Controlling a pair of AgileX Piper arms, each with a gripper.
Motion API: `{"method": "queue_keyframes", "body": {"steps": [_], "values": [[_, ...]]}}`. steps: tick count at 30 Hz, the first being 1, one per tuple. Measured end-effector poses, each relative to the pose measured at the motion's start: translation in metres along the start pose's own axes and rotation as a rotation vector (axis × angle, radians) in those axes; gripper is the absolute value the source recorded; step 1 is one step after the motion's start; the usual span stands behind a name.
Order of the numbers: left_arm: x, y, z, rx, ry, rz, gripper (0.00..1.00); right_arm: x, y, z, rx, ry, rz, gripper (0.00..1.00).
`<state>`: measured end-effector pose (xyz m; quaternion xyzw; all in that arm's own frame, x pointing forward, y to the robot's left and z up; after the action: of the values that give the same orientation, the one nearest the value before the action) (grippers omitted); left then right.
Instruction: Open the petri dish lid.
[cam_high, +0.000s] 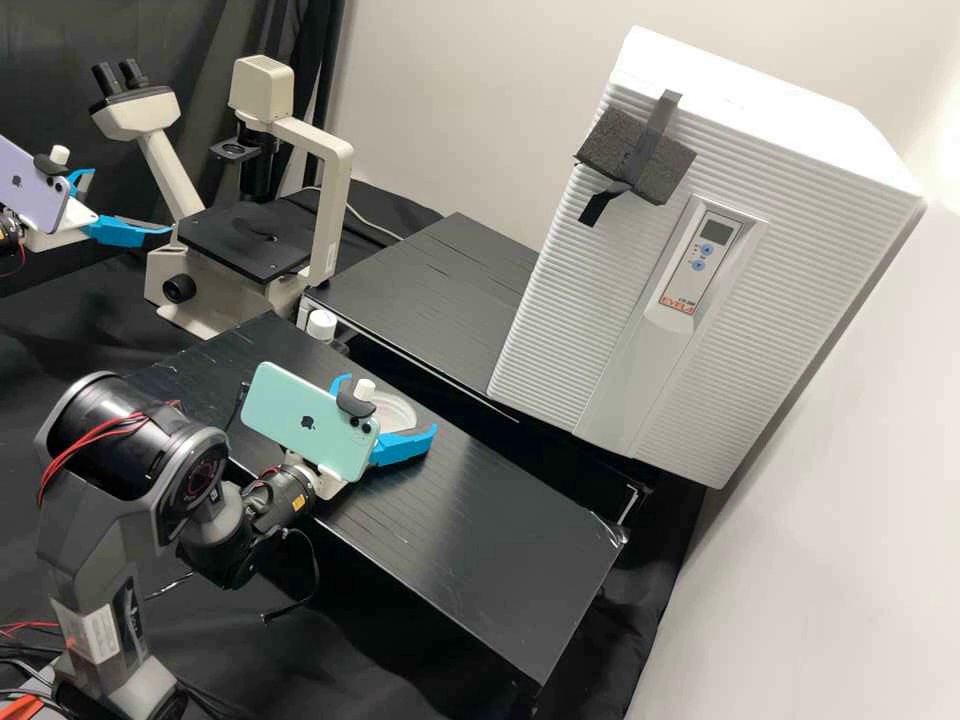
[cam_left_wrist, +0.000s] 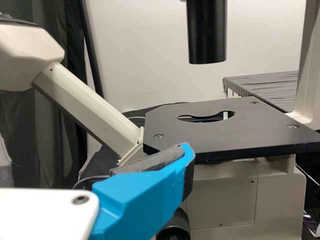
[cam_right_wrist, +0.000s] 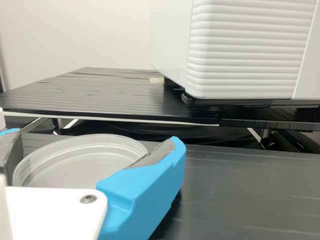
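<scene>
1. Two grippers out. Right gripper (cam_high: 392, 404) is at the petri dish (cam_high: 398, 412): fingers one on each side of the dish. Can't tell if the pads touch or grip it
2. Dish: clear, round, lying flat on the lower black bench top (cam_high: 490, 540). Right wrist view has it between the right gripper's (cam_right_wrist: 95, 136) two fingers, rim partly behind one pad. Can't tell if the lid is seated
3. Left gripper (cam_high: 131, 202) is off by the microscope (cam_high: 320, 190): fingers well apart, nothing between them. Left wrist view has a blue finger near the corner of the microscope's black stage (cam_left_wrist: 250, 125)
4. Phones: mint-green one (cam_high: 300, 420) on the right arm, lilac one (cam_high: 30, 185) on the left arm, each mounted by its gripper
5. Bottle with white cap (cam_high: 322, 325) near the dish, between it and the microscope
6. Big white ribbed cabinet (cam_high: 760, 250) on the raised black platform (cam_high: 420, 280) behind the dish; dark foam block (cam_high: 635, 155) taped on its front, control panel (cam_high: 697, 262) just beside that
7. Black curtain (cam_high: 270, 50) behind the microscope, black cloth (cam_high: 380, 630) under the bench
</scene>
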<state>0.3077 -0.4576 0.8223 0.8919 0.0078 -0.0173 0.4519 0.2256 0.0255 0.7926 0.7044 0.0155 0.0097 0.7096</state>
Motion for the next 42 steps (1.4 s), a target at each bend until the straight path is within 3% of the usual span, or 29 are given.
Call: {"method": "queue_keyframes", "body": {"steps": [20,30,42], "values": [[0.0,0.0,0.0,0.0,0.0,0.0,1.0,-0.01,0.011,0.001,-0.007,0.008,0.04,0.0],[0.0,0.0,0.0,0.0,0.0,0.0,1.0,-0.024,0.033,0.008,0.089,-0.002,0.125,0.0],[0.0,0.0,0.0,0.0,0.0,0.0,1.0,-0.026,0.046,0.039,0.151,-0.122,0.173,0.0]]}}
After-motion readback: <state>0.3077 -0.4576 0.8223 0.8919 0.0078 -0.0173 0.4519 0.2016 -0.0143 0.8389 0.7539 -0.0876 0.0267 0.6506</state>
